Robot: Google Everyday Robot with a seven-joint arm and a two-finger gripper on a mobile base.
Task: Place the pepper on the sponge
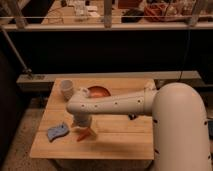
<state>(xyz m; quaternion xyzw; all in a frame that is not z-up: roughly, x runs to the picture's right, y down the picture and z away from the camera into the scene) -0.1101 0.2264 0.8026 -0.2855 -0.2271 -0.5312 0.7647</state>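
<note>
The pepper, slim and orange-red, lies near the front of the wooden table. It sits just right of the light-blue, wavy-edged sponge, with a small gap between them. My gripper points down from the white arm directly above the pepper's upper end, close to or touching it. It is unclear whether they touch.
A dark red round plate sits at the back of the table, partly behind the arm. A white cup stands at the back left. A dark shelf and railing run behind the table, and the floor drops off to its left.
</note>
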